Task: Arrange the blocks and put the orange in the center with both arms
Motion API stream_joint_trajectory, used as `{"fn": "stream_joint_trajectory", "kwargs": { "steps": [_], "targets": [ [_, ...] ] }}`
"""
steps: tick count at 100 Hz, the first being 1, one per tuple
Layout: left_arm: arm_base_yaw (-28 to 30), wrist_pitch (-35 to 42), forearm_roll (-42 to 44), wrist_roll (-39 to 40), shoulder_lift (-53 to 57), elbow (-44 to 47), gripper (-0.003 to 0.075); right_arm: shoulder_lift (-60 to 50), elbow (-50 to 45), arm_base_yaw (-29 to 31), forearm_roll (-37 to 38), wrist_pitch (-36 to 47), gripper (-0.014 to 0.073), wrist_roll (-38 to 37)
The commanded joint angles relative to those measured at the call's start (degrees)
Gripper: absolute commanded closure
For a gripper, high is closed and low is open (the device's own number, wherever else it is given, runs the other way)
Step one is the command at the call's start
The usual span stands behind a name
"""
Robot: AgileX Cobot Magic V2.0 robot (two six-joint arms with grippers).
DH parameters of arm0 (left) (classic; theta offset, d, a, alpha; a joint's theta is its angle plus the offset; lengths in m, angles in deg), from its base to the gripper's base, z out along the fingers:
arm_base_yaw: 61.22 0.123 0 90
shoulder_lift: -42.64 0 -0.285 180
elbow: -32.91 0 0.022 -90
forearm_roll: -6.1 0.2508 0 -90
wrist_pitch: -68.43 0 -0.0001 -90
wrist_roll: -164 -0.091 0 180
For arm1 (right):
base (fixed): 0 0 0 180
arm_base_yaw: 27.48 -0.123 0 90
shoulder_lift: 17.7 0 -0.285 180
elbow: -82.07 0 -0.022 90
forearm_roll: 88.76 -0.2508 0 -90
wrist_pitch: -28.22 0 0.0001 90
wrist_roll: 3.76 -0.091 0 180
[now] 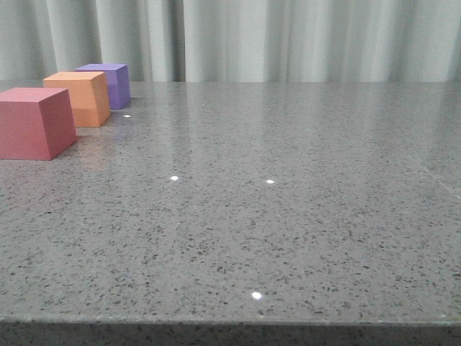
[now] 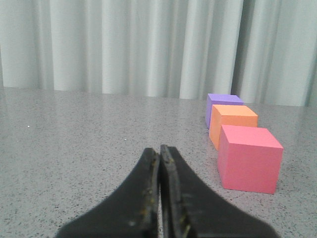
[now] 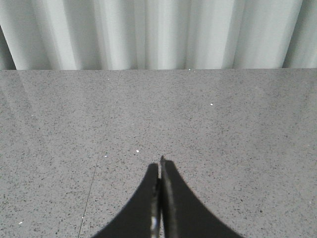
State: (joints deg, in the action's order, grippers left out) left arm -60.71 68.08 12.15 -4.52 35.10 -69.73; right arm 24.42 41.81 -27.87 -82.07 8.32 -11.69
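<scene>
Three cubes stand in a row at the table's far left: the red-pink cube point(image 1: 32, 122) nearest, the orange cube point(image 1: 79, 97) in the middle, the purple cube point(image 1: 109, 84) farthest. In the left wrist view the same row shows: red-pink point(image 2: 249, 157), orange point(image 2: 232, 123), purple point(image 2: 223, 106). My left gripper point(image 2: 159, 149) is shut and empty, low over the table, short of the red-pink cube and to one side. My right gripper point(image 3: 160, 165) is shut and empty over bare table. Neither arm shows in the front view.
The grey speckled table point(image 1: 274, 216) stretches to the right of the cubes, with its front edge point(image 1: 230, 321) near the camera. A pale pleated curtain point(image 1: 288, 40) hangs behind the table's far edge.
</scene>
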Motion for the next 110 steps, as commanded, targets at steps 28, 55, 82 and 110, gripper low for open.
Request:
{"fn": "stream_joint_trajectory", "kwargs": {
  "steps": [28, 55, 82, 110],
  "targets": [
    [-0.03, 5.00, -0.54, -0.11, 2.02, 2.43, 0.0741, -0.14, 1.45, 0.33, 0.89, 4.20, 0.0661, 0.67],
    [-0.03, 5.00, -0.54, -0.11, 2.02, 2.43, 0.0741, -0.14, 1.45, 0.33, 0.89, 4.20, 0.0661, 0.67],
    [-0.03, 5.00, -0.54, -0.11, 2.02, 2.43, 0.0741, -0.60, 0.50, 0.33, 0.89, 4.36, 0.0661, 0.67],
    [-0.03, 5.00, -0.54, -0.11, 2.02, 2.43, 0.0741, -11.58, -9.43, 0.27, 0.79, 8.30, 0.0661, 0.67]
  ]
}}
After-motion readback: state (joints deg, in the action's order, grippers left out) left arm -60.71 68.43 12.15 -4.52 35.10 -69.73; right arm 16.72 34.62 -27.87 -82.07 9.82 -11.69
